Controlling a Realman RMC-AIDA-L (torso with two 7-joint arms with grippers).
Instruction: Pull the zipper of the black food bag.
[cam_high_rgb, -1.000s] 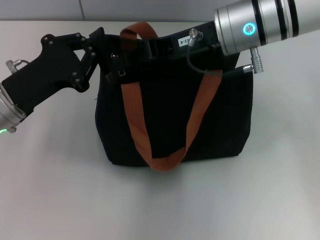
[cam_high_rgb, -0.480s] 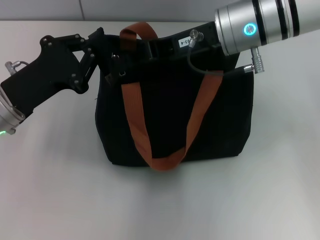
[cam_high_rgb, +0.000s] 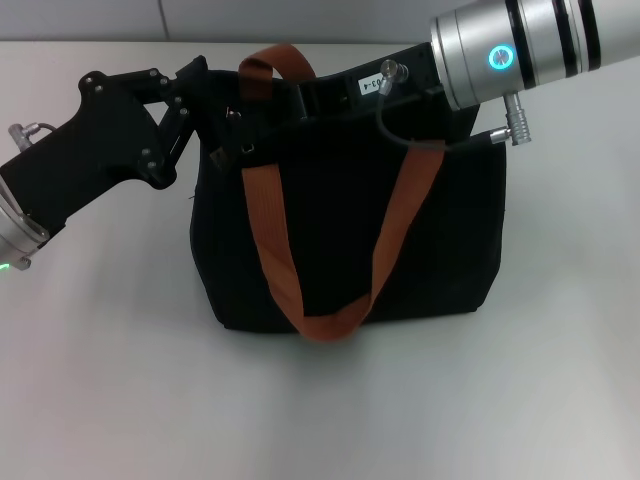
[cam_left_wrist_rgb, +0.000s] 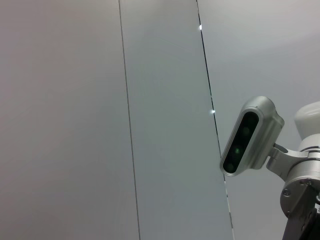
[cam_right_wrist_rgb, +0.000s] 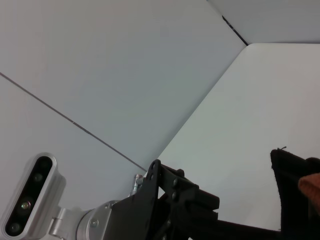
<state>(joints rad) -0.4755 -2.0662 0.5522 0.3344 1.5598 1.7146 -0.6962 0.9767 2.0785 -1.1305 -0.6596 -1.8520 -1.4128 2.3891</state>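
The left gripper (cam_high_rgb: 205, 85) has crept slightly to the left, fingers pinched on the far-left top corner of the black food bag (cam_high_rgb: 350, 250), bracing it. The zipper (cam_high_rgb: 238, 146) hangs just right; right gripper (cam_high_rgb: 290, 95) closed

1. The left arm came in from the left edge of the head view, its silver wrist low and its black body angled up and to the right.
2. The left gripper (cam_high_rgb: 200, 85) sat at the upper left corner of the bag (cam_high_rgb: 440, 240), its fingertips against the top edge; whether the jaws were parted or closed could not be made out.
3. The right arm reached in from the upper right, a silver cylinder with a lit cyan ring.
4. The right gripper (cam_high_rgb: 300, 95) lay along the bag's top edge, its fingers hidden.
5. The right wrist view showed the left gripper (cam_right_wrist_rgb: 200, 210) farther off.
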